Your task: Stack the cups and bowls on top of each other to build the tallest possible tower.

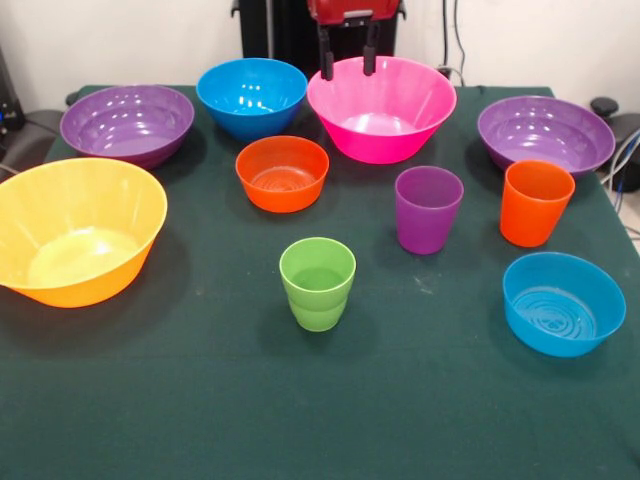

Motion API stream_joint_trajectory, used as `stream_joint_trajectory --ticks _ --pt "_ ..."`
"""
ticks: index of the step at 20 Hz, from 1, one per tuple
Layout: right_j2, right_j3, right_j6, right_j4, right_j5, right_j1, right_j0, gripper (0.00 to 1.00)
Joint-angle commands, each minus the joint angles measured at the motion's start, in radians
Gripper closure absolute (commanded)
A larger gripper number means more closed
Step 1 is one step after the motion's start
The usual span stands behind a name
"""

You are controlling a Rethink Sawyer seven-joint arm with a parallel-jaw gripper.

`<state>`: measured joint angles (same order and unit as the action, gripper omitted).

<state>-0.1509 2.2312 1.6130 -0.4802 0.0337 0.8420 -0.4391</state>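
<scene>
All cups and bowls stand apart and upright on the green table; no tower stands. The green cup point(318, 283) is near the middle front, the purple cup point(428, 208) right of centre, the orange cup point(536, 202) further right. The large yellow-orange bowl point(75, 232) is at the left, the small orange bowl point(282, 173) in the middle, the medium blue bowl point(251, 96) and the large pink bowl point(381, 107) at the back, and a purple bowl at each back corner point(127, 123) point(545, 133). The shallow blue bowl point(563, 303) is front right. My gripper point(347, 60) hangs open above the pink bowl's far rim, empty.
The robot's black pedestal point(290, 30) stands behind the table at the top. Cables point(625, 160) hang at the table's right edge. The green tablecloth point(200, 400) covers the whole surface.
</scene>
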Motion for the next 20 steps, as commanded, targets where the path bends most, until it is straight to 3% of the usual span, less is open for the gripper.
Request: stream_joint_trajectory --ticks 1,20 --pt "-0.066 -0.054 0.086 0.005 0.064 -0.005 0.004 0.00" --pt "-0.014 -0.068 0.080 -0.044 0.011 -0.048 0.034 0.00"
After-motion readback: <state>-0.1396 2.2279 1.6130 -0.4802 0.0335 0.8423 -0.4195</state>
